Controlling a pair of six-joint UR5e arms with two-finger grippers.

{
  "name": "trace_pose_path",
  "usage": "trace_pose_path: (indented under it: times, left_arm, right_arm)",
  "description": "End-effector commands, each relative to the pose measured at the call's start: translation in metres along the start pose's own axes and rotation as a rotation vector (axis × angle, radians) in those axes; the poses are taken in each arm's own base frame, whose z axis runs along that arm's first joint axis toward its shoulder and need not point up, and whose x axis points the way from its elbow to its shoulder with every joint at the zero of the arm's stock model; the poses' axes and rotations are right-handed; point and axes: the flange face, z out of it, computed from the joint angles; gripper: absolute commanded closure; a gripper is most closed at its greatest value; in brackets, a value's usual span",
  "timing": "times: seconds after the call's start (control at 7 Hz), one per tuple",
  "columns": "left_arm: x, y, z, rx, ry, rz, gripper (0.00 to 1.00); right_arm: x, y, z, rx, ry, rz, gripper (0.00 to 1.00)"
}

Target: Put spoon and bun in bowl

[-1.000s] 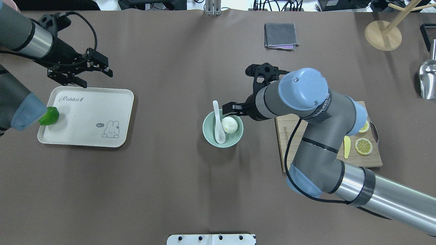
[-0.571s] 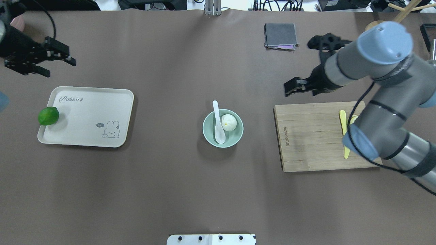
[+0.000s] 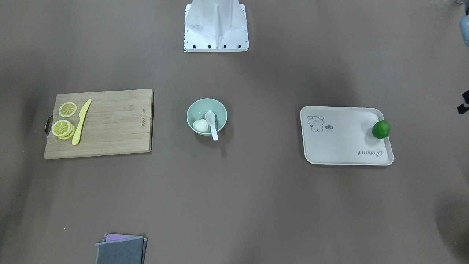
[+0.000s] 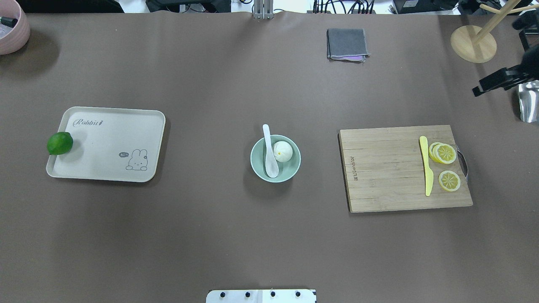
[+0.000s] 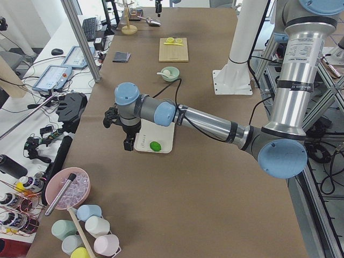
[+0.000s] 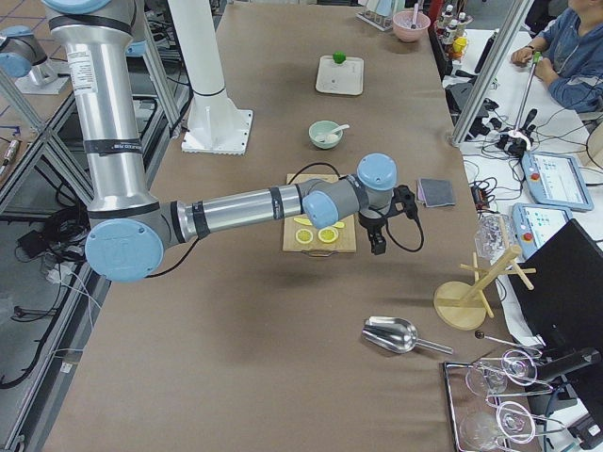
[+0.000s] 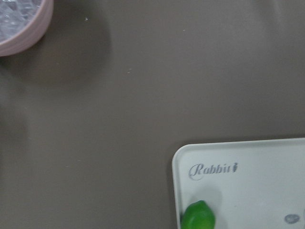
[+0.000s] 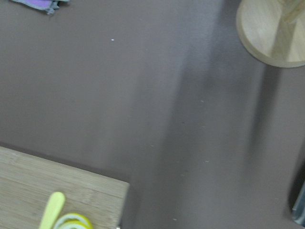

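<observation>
The left gripper (image 5: 128,144) and right gripper (image 4: 484,87) hang near the table's left and right edges; how far open they are I cannot tell. At the table's centre, the round mint-green bowl (image 4: 290,171) holds the soft-looking white pleated bun (image 4: 283,152) and the glossy white spoon (image 4: 268,151), which is probably slippery and best gripped by its handle.

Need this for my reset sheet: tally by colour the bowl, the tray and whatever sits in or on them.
White: 2 (spoon, bun)
Green: 2 (bowl, lime)
Cream: 1 (tray)
Total: 5
</observation>
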Motion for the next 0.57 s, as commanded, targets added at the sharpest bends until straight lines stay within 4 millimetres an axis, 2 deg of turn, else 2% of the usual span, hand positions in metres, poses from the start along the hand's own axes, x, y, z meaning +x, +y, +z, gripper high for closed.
trace_pose_path:
  times: [0.0, 0.14, 0.29, 0.43]
  left_arm:
    - [-0.061, 0.040, -0.004, -0.048, -0.010, -0.009, 0.01]
    - [-0.074, 0.052, -0.002, -0.054, -0.011, 0.004, 0.01]
    - [-0.090, 0.077, 0.017, -0.095, -0.008, -0.034, 0.01]
    - [-0.102, 0.086, 0.028, -0.116, -0.009, -0.054, 0.01]
  right_arm:
    - [0.068, 0.017, -0.003, -0.012, 0.025, -0.026, 0.00]
    - [0.071, 0.017, -0.008, -0.003, 0.027, -0.021, 0.00]
    - [0.082, 0.019, -0.021, 0.019, 0.038, 0.001, 0.00]
    - [0.084, 0.019, -0.024, 0.021, 0.042, 0.007, 0.00]
